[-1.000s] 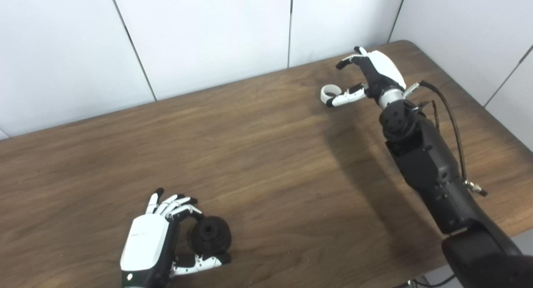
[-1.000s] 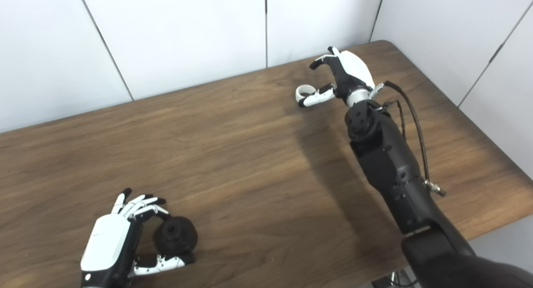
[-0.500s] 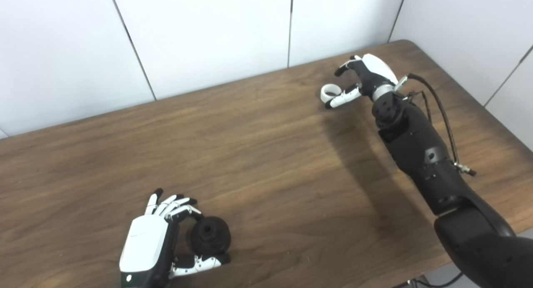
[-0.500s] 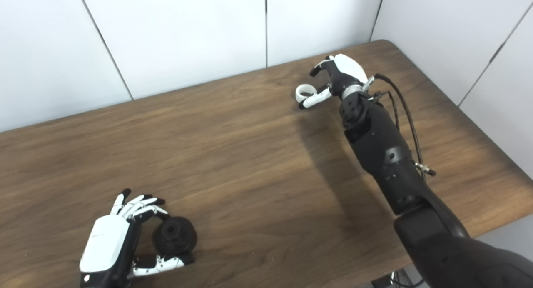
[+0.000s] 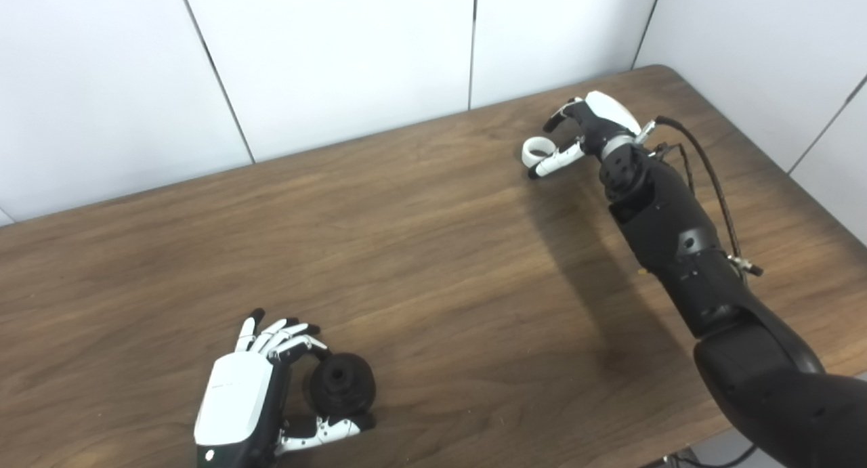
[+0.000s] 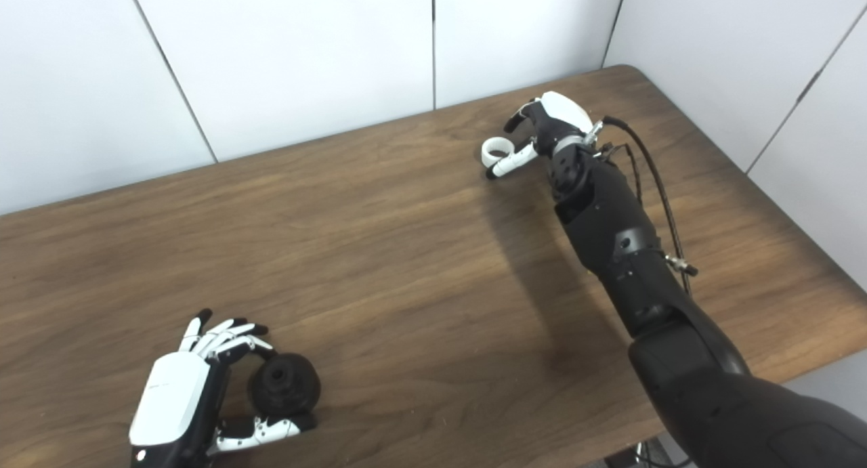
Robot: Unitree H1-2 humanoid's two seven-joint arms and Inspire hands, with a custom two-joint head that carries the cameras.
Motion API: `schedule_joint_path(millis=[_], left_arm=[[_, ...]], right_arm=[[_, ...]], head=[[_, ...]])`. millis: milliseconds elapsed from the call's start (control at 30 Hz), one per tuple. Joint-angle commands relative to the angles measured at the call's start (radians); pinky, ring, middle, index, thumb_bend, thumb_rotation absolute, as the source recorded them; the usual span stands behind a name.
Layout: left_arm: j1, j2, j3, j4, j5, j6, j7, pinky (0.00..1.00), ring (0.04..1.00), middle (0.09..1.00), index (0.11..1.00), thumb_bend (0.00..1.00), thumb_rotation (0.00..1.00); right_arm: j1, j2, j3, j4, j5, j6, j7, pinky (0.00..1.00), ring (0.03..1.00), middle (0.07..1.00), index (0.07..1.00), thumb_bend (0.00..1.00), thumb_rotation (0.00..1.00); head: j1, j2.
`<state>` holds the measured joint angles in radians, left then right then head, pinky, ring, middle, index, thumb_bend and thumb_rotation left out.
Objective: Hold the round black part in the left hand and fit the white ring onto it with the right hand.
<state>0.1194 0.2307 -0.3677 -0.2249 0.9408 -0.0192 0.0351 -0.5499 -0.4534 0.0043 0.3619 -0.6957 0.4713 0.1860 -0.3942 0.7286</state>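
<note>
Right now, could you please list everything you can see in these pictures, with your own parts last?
Table: one, dark brown wood, fills most of the view.
Wall panels: white, behind the table and along its right side.
White ring: one, white, lying on the table at the far right, beside the right thumb.
Round black part: one, black, near the front left edge, between the left fingers and thumb.
Cable: one, dark, looping along the right forearm.
Left hand: one, white and black, curled round the black part.
Right hand: one, white and black, open at the ring, not gripping it.
</note>
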Motion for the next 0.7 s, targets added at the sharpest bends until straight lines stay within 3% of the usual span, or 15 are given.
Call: schedule_joint_path(millis=[0,667], left_arm=[[0.016,0.017,-0.001,-0.009,0.02,0.01,-0.03,1.0,0.857,0.77,0.485,0.52,0.05],[0.015,0.01,-0.006,-0.014,0.029,0.015,-0.032,1.0,0.862,0.773,0.485,0.52,0.05]], right_arm=[[-0.047,-0.012,-0.013,-0.015,-0.003,-0.002,-0.024,1.0,1.0,0.966,0.668,0.85,0.23],[-0.052,0.014,-0.029,-0.017,-0.015,-0.002,0.007,1.0,1.0,0.954,0.658,0.83,0.26]], head=[[0.001,0.002],[0.017,0.007]])
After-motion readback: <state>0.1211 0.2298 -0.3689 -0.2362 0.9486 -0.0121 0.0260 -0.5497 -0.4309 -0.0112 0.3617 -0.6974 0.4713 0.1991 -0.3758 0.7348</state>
